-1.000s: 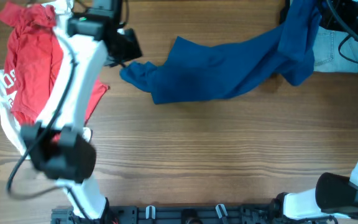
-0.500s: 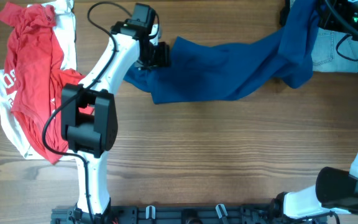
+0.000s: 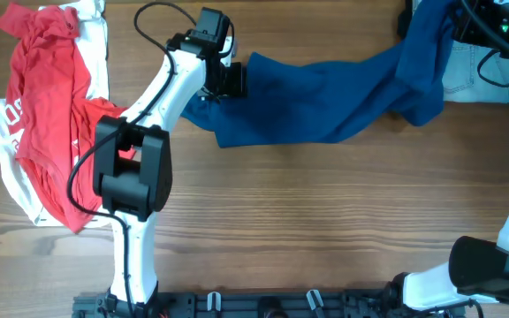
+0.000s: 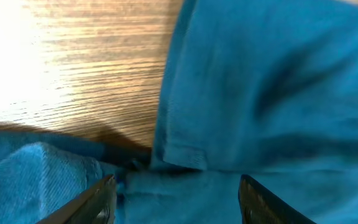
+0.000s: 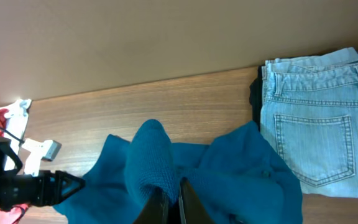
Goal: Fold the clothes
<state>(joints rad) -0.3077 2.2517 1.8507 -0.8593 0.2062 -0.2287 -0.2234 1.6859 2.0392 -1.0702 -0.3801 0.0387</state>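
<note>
Left pincer (image 3: 230, 81), jaws apart and empty, poised at the left end of the dark blue shirt (image 3: 325, 97). In the left wrist view its two fingers (image 4: 101, 200) stand either side of a stitched hem, with cloth beneath them and nothing clamped between; whether the tips touch the fabric cannot be told.

Right pincer (image 5: 169, 202), closed on a bunched fold of the same shirt and holding that end raised above the tabletop (image 3: 325, 221).

The shirt runs as a long, crumpled band across the far half of the tabletop. Its left end lies rumpled on the wood, and its right end rises toward the right pincer beside the folded jeans (image 5: 316, 137).

The raised right end probably serves as an anchor. With one end pinned in the air, the cloth hangs in a rough line, which brings the opposite hem within reach of the left arm. The open left jaws, straddling the hem, suggest a grasp in preparation. With both ends held, the garment could be drawn out and laid flat, which is needed before any fold.

No fold has yet been made.

A red shirt (image 3: 47, 106) lies heaped at the far left, apart from the blue one.
</note>
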